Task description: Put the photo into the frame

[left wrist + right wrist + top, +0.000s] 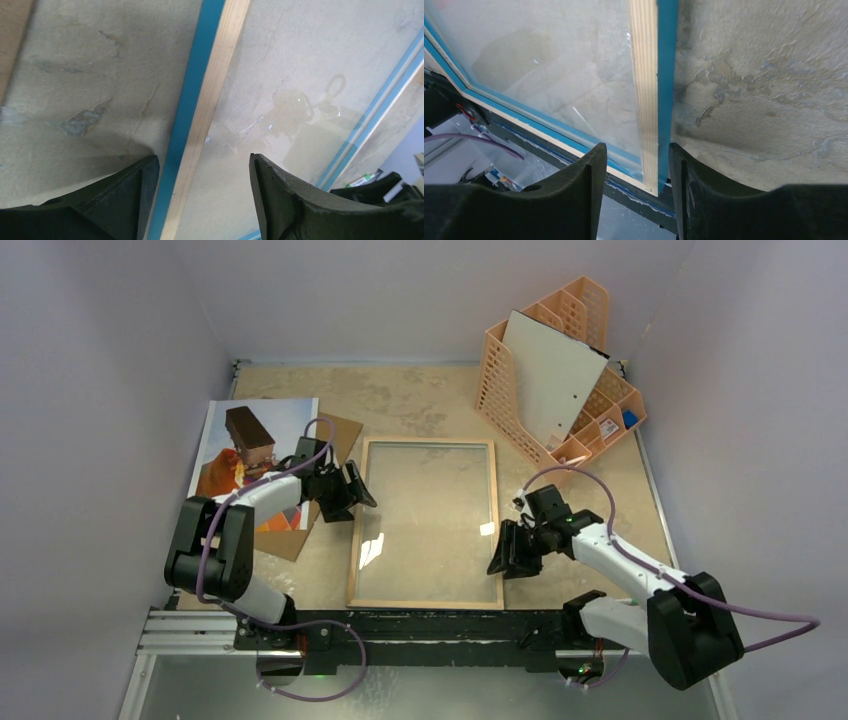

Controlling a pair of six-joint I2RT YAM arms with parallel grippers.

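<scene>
The frame (425, 602) lies flat in the middle of the table with its wood-coloured back rim up and the glass pane showing the table through it. The photo (222, 445) lies at the left on the brown hardboard, partly under my left arm. My left gripper (362, 492) is open, its jaws astride the frame's left rim (215, 80), one finger on each side (204, 165). My right gripper (505, 552) is open, astride the right rim (644, 75) near the frame's near right corner (638, 155). Neither gripper holds anything.
The brown hardboard backing (343, 430) pokes out from under the photo. An orange lattice organiser (497, 370) stands at the back right with a grey-white board (555, 375) leaning in it. The black base rail (420, 625) runs along the near edge.
</scene>
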